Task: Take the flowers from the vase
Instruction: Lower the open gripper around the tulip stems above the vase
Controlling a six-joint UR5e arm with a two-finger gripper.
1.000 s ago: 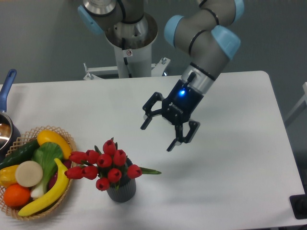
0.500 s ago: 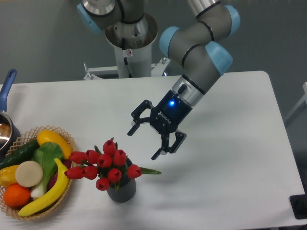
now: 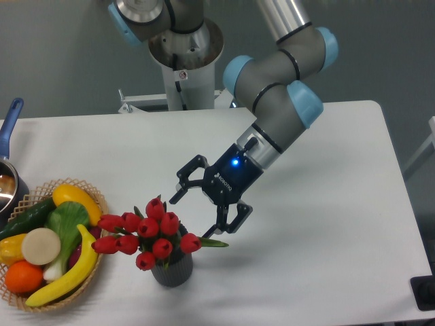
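The flowers (image 3: 148, 232), red tulip buds with green leaves, stand upright in the ribbed dark grey vase (image 3: 172, 270). Just up-right of the vase, the black claw (image 3: 201, 211) hangs spread, likely angled to close on them.

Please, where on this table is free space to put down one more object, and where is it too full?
The right half of the table, from the open gripper to the right edge, is bare. So is the back strip by the robot base. The front left is crowded: wicker basket, flowers in the vase, blue-handled pot.
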